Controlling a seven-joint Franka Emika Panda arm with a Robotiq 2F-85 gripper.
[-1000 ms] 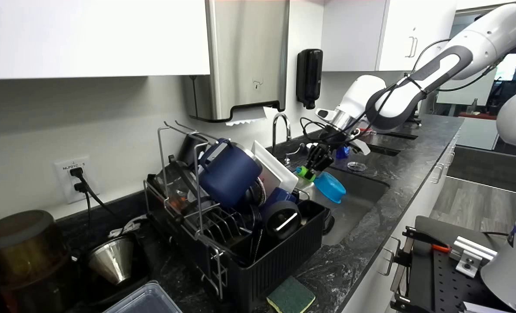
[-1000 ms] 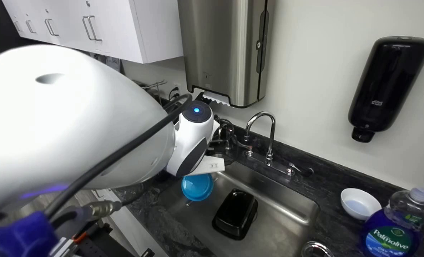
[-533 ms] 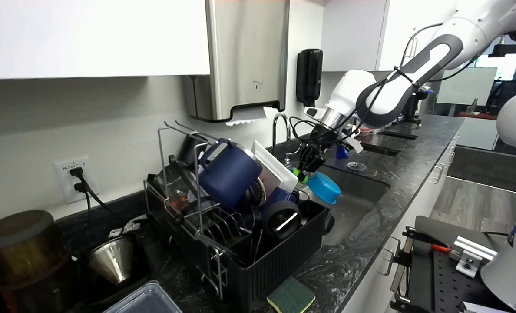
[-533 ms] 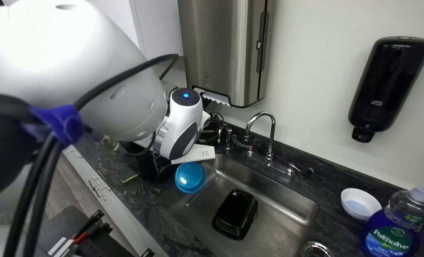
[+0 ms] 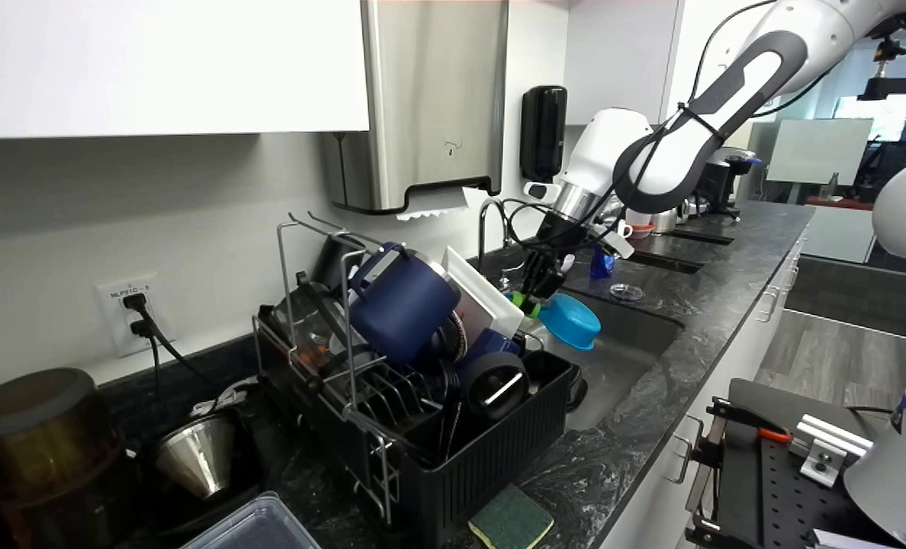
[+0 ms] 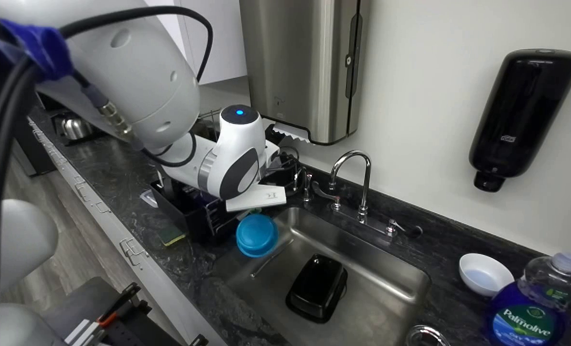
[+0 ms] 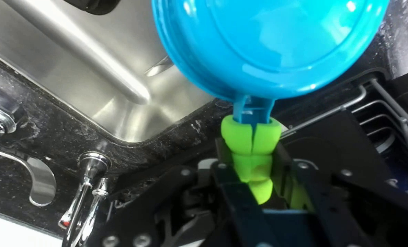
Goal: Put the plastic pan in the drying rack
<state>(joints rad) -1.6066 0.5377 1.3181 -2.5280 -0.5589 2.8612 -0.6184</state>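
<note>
I can read "Palmolive" on the soap bottle (image 6: 528, 307) and a small "Tork" on the black wall dispenser (image 6: 526, 115). The outlet plate (image 5: 116, 324) carries a code starting NLP, ending in 5, blurry between.

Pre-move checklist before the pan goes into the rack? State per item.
1. Gripper closed on blue handle of plastic pan: ok, clamped from both sides.
2. Plastic pan clear of black dish in sink: ok, apart.
3. Plastic pan over drying rack: not ok, held outside, at its sink end.
4. Blue handle clear of white dish: cannot tell, their outlines meet in an exterior view.
5. Room left in drying rack: cannot tell, navy pot and white dish crowd it.
</note>
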